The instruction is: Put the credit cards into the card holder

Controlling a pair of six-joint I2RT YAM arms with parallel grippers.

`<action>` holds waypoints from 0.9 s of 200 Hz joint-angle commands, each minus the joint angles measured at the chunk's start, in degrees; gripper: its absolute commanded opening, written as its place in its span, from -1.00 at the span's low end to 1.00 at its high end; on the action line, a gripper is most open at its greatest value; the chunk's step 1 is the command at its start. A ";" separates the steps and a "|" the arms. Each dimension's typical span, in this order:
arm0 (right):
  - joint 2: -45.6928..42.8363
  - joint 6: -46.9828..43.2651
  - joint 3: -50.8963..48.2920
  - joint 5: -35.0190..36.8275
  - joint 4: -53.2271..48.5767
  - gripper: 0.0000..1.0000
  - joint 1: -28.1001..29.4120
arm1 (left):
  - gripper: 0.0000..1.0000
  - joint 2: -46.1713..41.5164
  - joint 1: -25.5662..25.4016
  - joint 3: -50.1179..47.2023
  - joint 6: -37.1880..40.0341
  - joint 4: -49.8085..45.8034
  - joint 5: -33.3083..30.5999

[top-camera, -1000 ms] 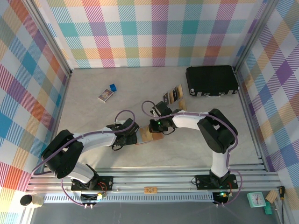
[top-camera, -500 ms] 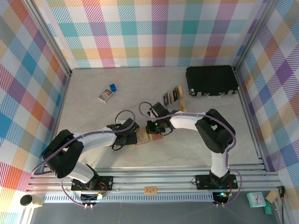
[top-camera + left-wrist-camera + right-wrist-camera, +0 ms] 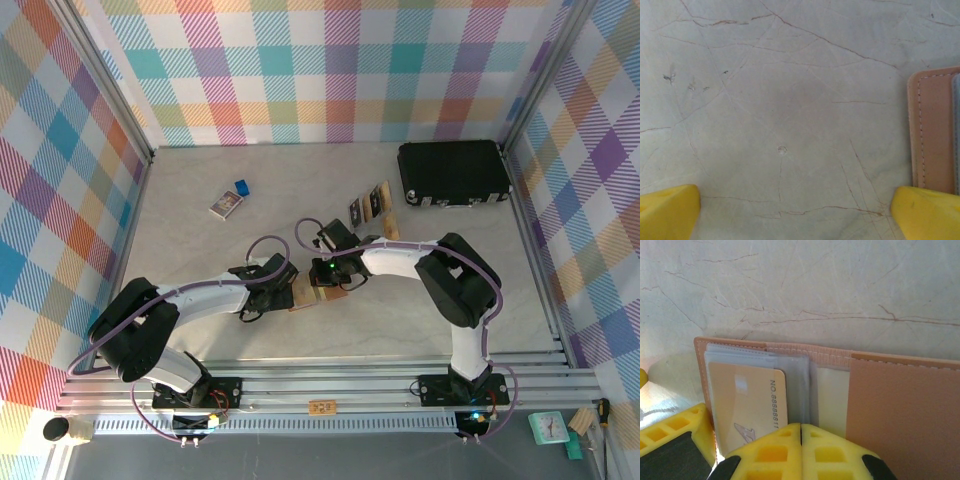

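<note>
Right tool (image 3: pixel 801 429): both yellow fingers are pressed together along one seam, and I see nothing caught between them. Seen from the right wrist, it sits over the middle of the card holder (image 3: pixel 890 405). I cannot tell whether the fingers rest on it or hang just above it.

Left tool (image 3: pixel 797 212): the jaws are spread wide, with bare table (image 3: pixel 780 100) between the two yellow tips and nothing held. The stitched tan edge of the card holder (image 3: pixel 932 130) lies just beside one fingertip.

From above, my two tools (image 3: pixel 325 272) (image 3: pixel 285 285) face each other across the card holder (image 3: pixel 318 292), which lies open and flat in the near middle of the table.

Card holder contents: clear sleeves on one half, a plain tan flap on the other. One tan-gold card (image 3: pixel 747 400) with a printed number along its edge lies among the sleeves. I cannot tell whether it is fully seated in a pocket.

The remaining credit cards (image 3: pixel 370 206), some dark and some tan, lie in a loose group further back, near a large black case (image 3: pixel 455 172). A small printed box (image 3: pixel 226 204) and a tiny blue object (image 3: pixel 241 187) lie close together at back left.
</note>
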 commanded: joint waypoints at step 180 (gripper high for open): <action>-11.18 -8.05 -4.00 10.13 -10.08 0.24 -8.63 | 0.99 -15.11 8.34 -1.63 3.46 -2.26 7.42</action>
